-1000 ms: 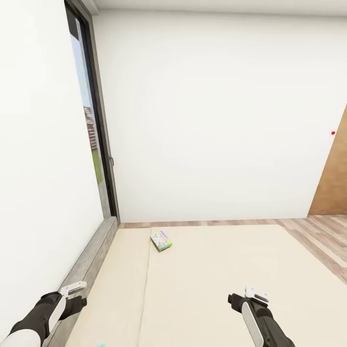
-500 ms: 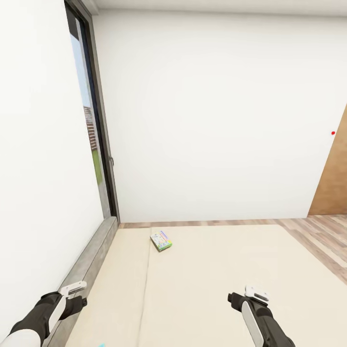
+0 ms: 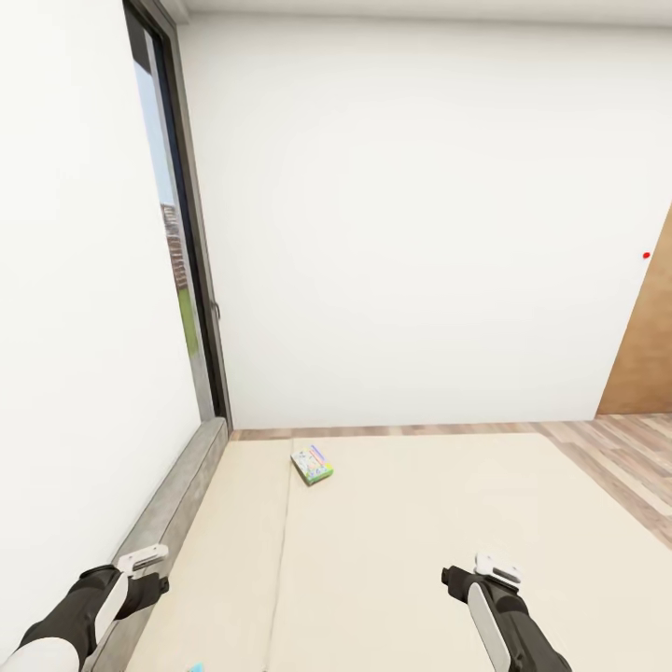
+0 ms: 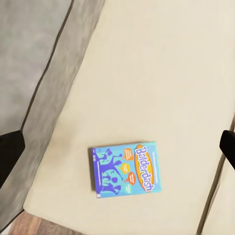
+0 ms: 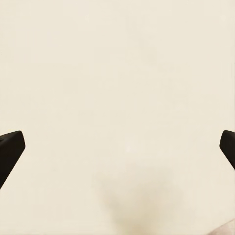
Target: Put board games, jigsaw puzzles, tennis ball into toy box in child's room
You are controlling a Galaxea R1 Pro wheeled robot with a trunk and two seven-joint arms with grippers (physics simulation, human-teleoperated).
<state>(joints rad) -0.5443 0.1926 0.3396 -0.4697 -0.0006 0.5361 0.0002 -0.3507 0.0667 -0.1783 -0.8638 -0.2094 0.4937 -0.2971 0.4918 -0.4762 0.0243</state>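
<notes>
Robot stands at the near edge of the bed (image 3: 420, 523), both arms held low over the beige mattress. Left gripper (image 4: 117, 142) spread wide and empty, dark fingertips at the frame edges; below it a blue game box (image 4: 126, 169) lies flat near the mattress corner, beside the grey bed frame (image 3: 173, 509). Judged the likely next pick, since the wrist already looks down on it. Right gripper (image 5: 117, 147) likewise wide open, nothing held, bare mattress beneath. A second game box (image 3: 312, 465), green-white, lies at the far end of the bed near the wall (image 3: 420, 233), well apart from both arms. A window (image 3: 177, 233) runs along the left.
</notes>
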